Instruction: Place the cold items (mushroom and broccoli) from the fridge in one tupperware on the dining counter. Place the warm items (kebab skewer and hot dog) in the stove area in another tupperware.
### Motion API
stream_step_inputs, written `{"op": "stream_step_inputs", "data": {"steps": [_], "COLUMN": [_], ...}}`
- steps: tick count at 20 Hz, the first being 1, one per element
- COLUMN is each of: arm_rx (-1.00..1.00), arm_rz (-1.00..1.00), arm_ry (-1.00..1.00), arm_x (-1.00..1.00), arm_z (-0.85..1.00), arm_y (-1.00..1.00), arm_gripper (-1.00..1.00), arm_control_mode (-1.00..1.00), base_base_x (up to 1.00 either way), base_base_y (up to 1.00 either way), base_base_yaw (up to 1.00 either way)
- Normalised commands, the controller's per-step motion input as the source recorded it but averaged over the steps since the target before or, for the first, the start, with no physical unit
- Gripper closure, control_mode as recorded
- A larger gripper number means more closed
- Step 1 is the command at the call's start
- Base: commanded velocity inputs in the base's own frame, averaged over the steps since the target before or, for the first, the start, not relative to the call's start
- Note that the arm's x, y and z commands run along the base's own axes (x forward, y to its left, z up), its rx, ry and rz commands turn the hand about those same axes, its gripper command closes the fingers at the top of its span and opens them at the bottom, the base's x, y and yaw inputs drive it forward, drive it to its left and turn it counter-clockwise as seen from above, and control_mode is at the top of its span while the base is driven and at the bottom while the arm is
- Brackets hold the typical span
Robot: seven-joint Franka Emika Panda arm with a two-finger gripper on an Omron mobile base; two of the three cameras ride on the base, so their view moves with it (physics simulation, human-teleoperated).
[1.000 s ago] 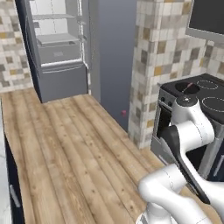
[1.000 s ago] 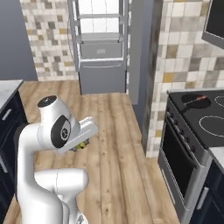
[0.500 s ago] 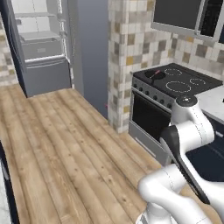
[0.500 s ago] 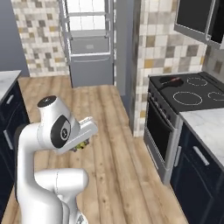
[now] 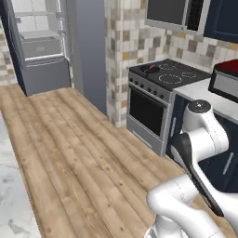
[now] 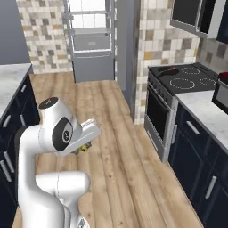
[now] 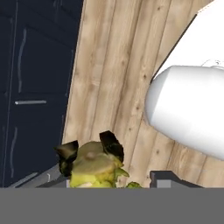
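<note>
A: What is held between the jaws?

B: A yellow-green piece of broccoli is gripped between the two dark fingertips in the hand view. The jaws are closed onto it about halfway, one tip on each side of the broccoli. In the right base view a small green-yellow spot is seen under the gripper, which is kept close to the white arm, above the wooden floor.

A: Where is the stove seen?

B: The stove is found against the tiled wall, to the right in both base views. A dark item is laid on its back-left burner; what it is cannot be told. Beside the stove a light surface is carried by dark blue cabinets.

A: And the fridge?

B: The fridge is seen far back with its door open, well apart from the gripper. Its shelves are too small to be read.

A: Is another surface visible?

B: A marble surface is shown at the left of the right base view.
</note>
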Motion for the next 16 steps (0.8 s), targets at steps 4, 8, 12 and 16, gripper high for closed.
{"op": "stream_step_inputs", "data": {"steps": [4,8,12,16], "arm_rx": [0.0,0.0,0.0,0.0], "arm_rz": [0.0,0.0,0.0,0.0], "arm_ry": [0.0,0.0,0.0,0.0], "arm_x": [0.0,0.0,0.0,0.0], "arm_z": [0.0,0.0,0.0,0.0], "arm_y": [0.0,0.0,0.0,0.0], "arm_gripper": [1.0,1.0,1.0,1.0], "arm_control_mode": [1.0,1.0,1.0,1.0], "base_base_x": [-1.0,-1.0,-1.0,-1.0], "base_base_y": [0.16,-0.04,0.02,0.81], "base_base_yaw": [-0.03,-0.01,0.0,-0.05]}}
